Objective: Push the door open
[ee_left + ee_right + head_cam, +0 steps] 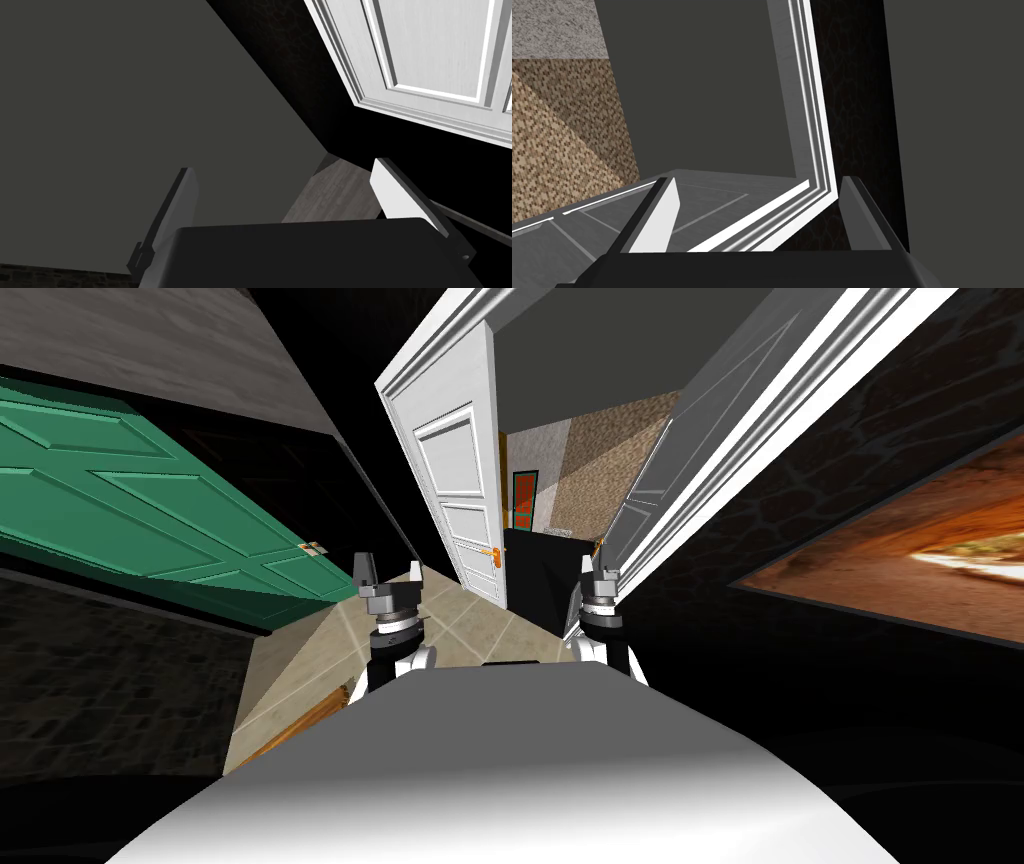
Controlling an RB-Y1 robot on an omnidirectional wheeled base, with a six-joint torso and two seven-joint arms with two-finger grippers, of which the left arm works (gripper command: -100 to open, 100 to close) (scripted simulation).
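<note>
Ahead, a white panelled door leaf with an orange handle stands partly swung in. A second, greyer leaf lies swung back against the white door frame on the right. My left gripper is open and empty, short of the white leaf and left of its handle. In the left wrist view that gripper has the white leaf off to one side. My right gripper hangs beside the grey leaf's lower edge. In the right wrist view it is open, with the grey leaf and frame just beyond.
A green panelled door lines the left wall. Between the leaves I see a brown wall, a small red door with a green frame, and a black area below. The beige tiled floor leads to the doorway. A large orange picture hangs on the right.
</note>
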